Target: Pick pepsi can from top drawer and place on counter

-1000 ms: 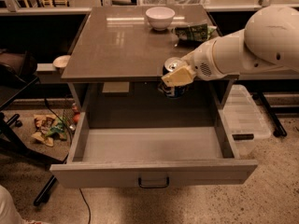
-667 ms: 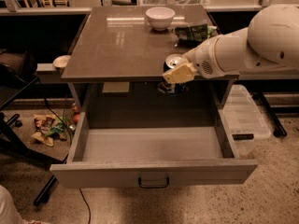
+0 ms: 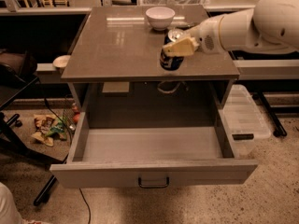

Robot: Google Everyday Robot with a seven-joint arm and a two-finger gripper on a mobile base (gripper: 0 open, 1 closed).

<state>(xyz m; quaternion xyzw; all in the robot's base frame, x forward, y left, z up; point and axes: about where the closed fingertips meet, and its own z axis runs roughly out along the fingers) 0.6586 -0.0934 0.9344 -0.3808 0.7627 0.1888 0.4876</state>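
The pepsi can (image 3: 168, 61) has moved up from in front of the counter's (image 3: 117, 50) edge and is now over its front right part. Whether it touches the surface cannot be told. The gripper (image 3: 180, 46), reaching in from the right, is clamped on the can's upper half. A white bowl (image 3: 160, 17) stands behind, and the top drawer (image 3: 154, 172) is open below.

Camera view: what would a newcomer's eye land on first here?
The big white arm reaching in from the right, its gripper clamped on a dark blue soda can at the counter's front edge. Below, the wide grey drawer stands pulled out and bare, and a white bowl sits at the counter's back.
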